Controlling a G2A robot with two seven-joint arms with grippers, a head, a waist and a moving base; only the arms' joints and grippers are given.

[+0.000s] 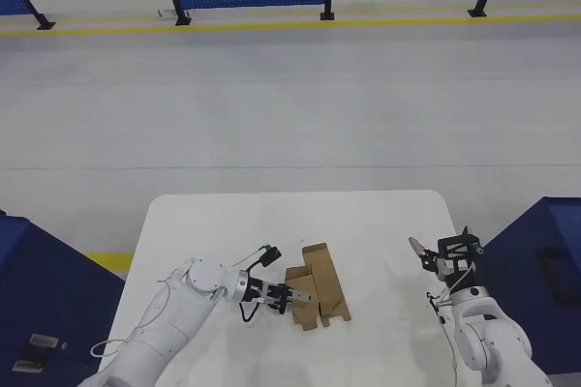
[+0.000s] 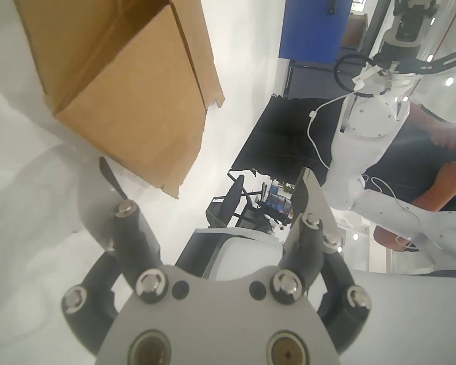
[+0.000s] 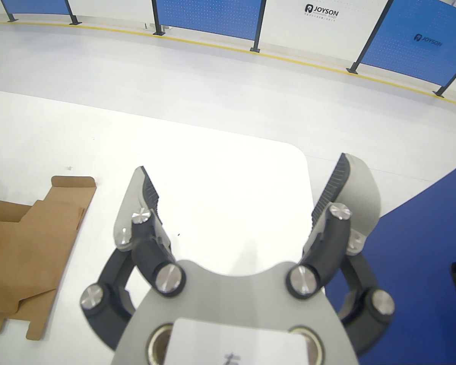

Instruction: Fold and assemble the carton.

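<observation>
Your left gripper (image 2: 205, 170) stands wide open and holds nothing. The carton (image 2: 129, 89) lies just in front of its fingertips, not between them. It rests on the white table (image 1: 223, 223), near the middle, partly raised into a sleeve, with its flaps lying flat. Your right gripper (image 3: 243, 165) is also wide open and empty, near the table's edge, well apart from the carton. I judge the cardboard light, stiff in the panels and weak at the creases. Take it by a panel edge, not a thin flap, and press gently, because it may slide.
</observation>
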